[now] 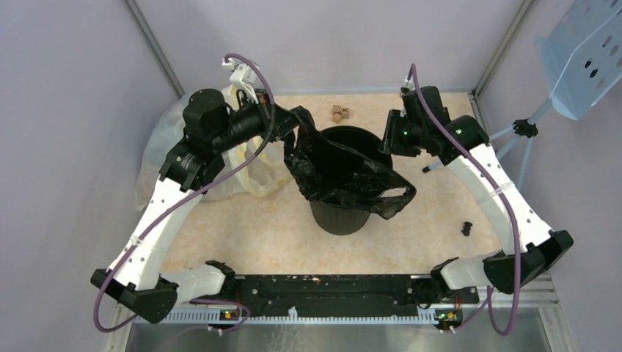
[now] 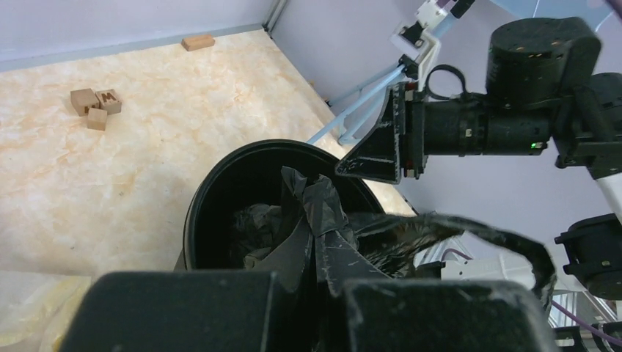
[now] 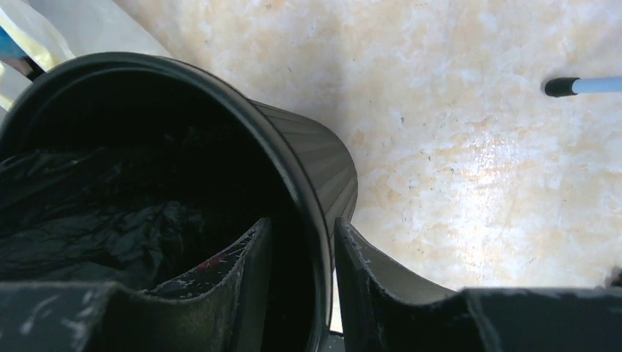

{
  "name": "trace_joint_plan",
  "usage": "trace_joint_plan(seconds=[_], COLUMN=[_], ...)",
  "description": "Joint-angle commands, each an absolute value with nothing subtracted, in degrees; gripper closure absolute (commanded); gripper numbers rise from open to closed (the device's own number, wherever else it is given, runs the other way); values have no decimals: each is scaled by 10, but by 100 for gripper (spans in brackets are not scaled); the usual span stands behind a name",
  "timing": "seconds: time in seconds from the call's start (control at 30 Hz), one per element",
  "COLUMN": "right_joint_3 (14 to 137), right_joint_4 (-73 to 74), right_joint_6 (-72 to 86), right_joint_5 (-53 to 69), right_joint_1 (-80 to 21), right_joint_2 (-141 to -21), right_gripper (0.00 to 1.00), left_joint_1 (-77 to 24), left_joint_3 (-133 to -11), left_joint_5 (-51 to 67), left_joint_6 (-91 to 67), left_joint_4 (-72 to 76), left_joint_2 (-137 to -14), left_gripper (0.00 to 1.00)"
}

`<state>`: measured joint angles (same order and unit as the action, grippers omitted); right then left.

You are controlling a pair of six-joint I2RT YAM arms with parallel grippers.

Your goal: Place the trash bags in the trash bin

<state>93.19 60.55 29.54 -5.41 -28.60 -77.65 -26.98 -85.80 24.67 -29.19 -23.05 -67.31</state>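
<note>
Black bag (image 1: 345, 174) drapes bin (image 1: 339, 218) mouth; interior hidden.

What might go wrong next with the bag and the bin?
The trash bag drapes over the rim of the trash bin, one loop handle hanging outside; it may slide out once the left claw releases. The right claw straddles the rim, so a sideways move might tip the bin.

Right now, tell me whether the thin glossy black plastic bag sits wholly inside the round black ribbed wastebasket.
No, the black bag drapes over the near rim of the wastebasket, a loop handle hanging outside.
</note>
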Motion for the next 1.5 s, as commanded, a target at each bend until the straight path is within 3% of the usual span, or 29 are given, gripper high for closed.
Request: trace_joint_plan(seconds=[0.0,0.1,0.23,0.67,0.87,0.9,1.0,1.07,1.27,1.47], right_joint_3=[910,903,907,1064,1111,1111,1120,1135,1205,1193], right_joint_4=[572,568,546,494,525,526,537,547,595,636], right_joint_6=[272,266,271,278,254,251,242,236,224,230], right_joint_5=[-35,-26,-32,-39,-29,-28,-32,-45,-61,-42], right_joint_1=[-286,-286,-286,-285,-285,-285,-286,-285,-285,-285], right_joint_2=[-772,-780,-797,-947,-982,-981,-979,-972,-942,-877], right_gripper=[63,68,100,100,89,83,49,36,17,16], left_joint_1=[-270,-270,-270,-268,-265,-265,-264,-264,-265,-264], left_joint_3=[-856,-857,-858,-949,-960,-959,-959,-960,-964,-967], left_joint_5=[256,254,244,143,132,130,127,127,126,111], left_joint_6=[-297,-292,-282,-224,-217,-217,-217,-218,-213,-200], left_joint_4=[-211,-215,-216,-294,-314,-313,-311,-309,-312,-331], left_joint_2=[-651,-652,-654,-722,-730,-729,-732,-735,-738,-721], left_gripper=[100,100,99,98,97,97,97,96,96,96])
